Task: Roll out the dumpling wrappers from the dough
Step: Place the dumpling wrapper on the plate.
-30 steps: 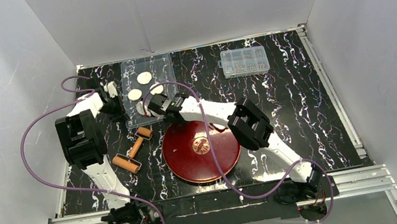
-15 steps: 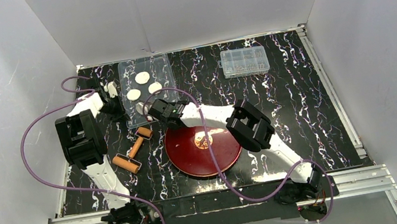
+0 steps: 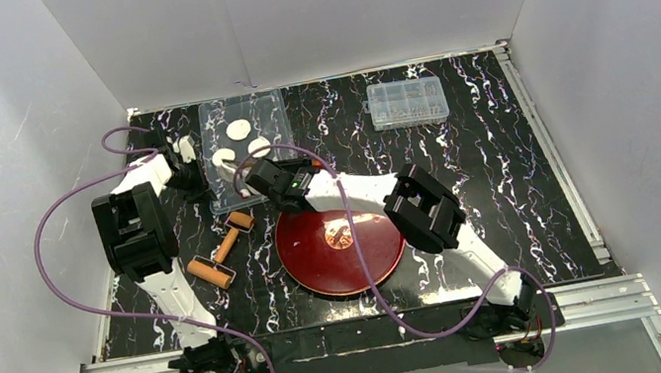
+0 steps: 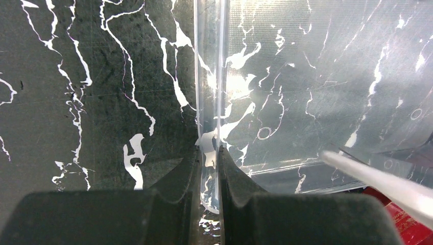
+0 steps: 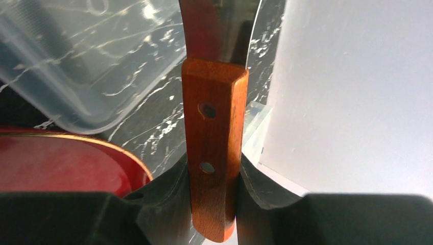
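Note:
Three dumpling wrappers, small white discs (image 3: 239, 128), (image 3: 258, 147), (image 3: 224, 158), lie in a clear tray (image 3: 266, 108) at the back left. My left gripper (image 3: 190, 174) is shut on the tray's left rim (image 4: 209, 102); its jaws (image 4: 208, 150) pinch the clear wall. My right gripper (image 3: 259, 179) is at the tray's near edge, shut on the wooden handle (image 5: 214, 153) of a metal-bladed scraper (image 5: 219, 23). The blade also shows in the left wrist view (image 4: 378, 178). I cannot make out the ragged dough piece; the right gripper may hide it.
A red plate (image 3: 319, 263) sits just in front of the tray, under the right arm. An orange two-headed roller (image 3: 217, 254) lies left of the plate. A clear lidded box (image 3: 407, 101) stands at the back right. White walls enclose the table.
My right gripper with the scraper dipped toward the plate, then came back a little to the tray's near edge. The left gripper has kept its hold on the rim.

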`<state>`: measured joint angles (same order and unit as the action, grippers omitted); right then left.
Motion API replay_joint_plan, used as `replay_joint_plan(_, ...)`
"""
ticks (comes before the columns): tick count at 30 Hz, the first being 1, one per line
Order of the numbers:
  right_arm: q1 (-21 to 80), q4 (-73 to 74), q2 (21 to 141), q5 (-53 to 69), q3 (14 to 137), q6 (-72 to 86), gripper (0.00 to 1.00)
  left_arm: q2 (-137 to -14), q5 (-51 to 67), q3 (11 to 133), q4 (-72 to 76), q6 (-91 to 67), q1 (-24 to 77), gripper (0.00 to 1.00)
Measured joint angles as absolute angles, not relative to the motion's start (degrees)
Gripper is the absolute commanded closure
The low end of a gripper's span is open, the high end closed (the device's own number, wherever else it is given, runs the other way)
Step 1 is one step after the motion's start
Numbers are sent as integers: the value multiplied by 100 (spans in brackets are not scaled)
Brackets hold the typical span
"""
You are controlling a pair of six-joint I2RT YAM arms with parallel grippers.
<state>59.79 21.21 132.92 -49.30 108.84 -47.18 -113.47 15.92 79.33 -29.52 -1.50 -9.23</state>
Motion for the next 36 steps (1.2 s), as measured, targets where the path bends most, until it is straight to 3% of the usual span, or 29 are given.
replay_joint_plan(7, 5970, 2182, 13325, -4871, 10337, -4622, 99, -11347, 1594, 7933, -2954, -150, -923, 100)
replay_joint_plan(22, 5819, 1610, 13273, -5212, 10707, -5245, 99, -11347, 1594, 7933, -2954, -148, -923, 100)
replay_joint_plan(29, 5815, 2029, 13292, -5063, 10208, -4713, 99, -11347, 1594, 7933, -2954, -148, -923, 100)
replay_joint_plan(36, 5813, 2233, 13292, -5076, 10656, -4816, 99, -11347, 1594, 7933, -2954, -148, -923, 100)
